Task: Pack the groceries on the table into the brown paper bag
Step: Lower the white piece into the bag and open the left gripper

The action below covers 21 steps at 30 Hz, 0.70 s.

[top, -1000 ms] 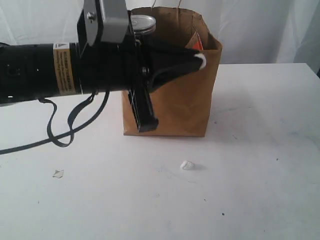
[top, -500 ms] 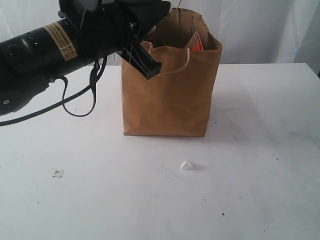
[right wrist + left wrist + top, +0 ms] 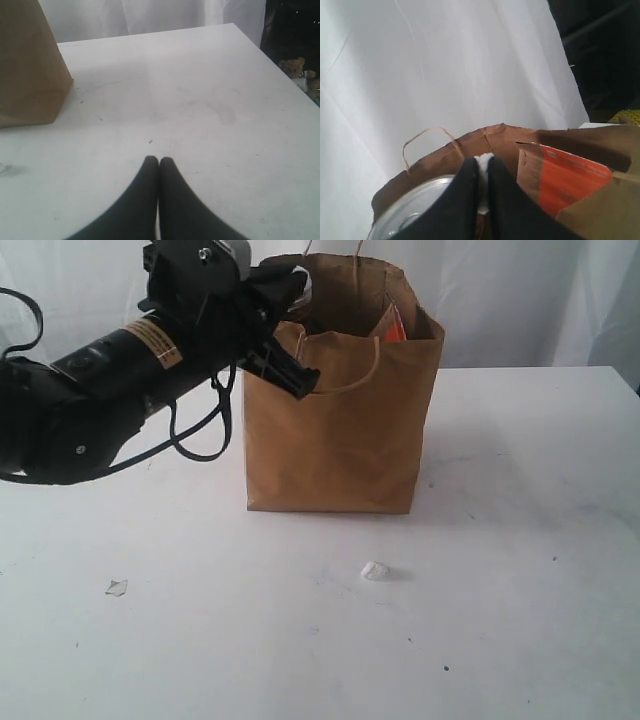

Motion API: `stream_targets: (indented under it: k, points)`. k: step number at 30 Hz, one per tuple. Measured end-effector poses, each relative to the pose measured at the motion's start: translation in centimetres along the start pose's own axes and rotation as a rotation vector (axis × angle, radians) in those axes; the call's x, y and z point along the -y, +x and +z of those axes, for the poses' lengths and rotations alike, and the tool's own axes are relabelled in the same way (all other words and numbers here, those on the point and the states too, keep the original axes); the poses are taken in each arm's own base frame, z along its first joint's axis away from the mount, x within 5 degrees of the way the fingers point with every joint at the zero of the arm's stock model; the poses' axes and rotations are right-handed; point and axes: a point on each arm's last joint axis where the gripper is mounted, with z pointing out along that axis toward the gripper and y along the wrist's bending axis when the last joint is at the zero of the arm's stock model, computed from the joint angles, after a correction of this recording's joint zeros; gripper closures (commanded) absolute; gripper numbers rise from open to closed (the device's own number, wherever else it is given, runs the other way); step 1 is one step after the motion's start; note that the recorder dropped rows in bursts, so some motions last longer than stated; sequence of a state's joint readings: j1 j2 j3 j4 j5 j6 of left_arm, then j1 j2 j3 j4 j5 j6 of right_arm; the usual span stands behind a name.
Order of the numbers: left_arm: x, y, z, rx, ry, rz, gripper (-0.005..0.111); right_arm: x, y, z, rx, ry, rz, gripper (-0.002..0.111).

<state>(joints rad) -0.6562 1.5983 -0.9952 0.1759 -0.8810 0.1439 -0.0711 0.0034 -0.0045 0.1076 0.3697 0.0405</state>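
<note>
The left tool [image 3: 481, 166] is seen clamped on a small white lump [image 3: 483, 160], which is pinched between the tips of its black fingers [image 3: 460, 200]. The tool is held over the open mouth of the tall creased brown kraft paper bag [image 3: 340, 430], at the rim on the left of the exterior view. Inside the bag, a dark silver-topped can [image 3: 412, 212] is seen just below the fingers, and an orange-labelled brown pouch [image 3: 567, 180] is stood near the opposite wall. The bag is set upright on the wide white worktop [image 3: 520, 540]. A second small white lump [image 3: 375, 569] is left lying on the worktop in front of the bag, with a small chipped mark [image 3: 116, 587] further left. The right tool [image 3: 159, 161] is held closed, fingers together on nothing, above bare worktop.
</note>
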Motion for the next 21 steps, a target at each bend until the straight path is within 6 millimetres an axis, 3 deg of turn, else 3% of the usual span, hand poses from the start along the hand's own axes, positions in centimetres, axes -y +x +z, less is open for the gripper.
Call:
stream_targets:
  k: [10, 21]
  points:
    - [-0.4, -0.4, 3.5, -0.009, 0.003, -0.097, 0.103, 0.0, 0.0, 0.0, 0.0, 0.0, 0.0, 0.108]
    - [0.5, 0.5, 4.4, -0.054, 0.089, -0.127, 0.055, 0.0, 0.0, 0.0, 0.0, 0.0, 0.0, 0.108]
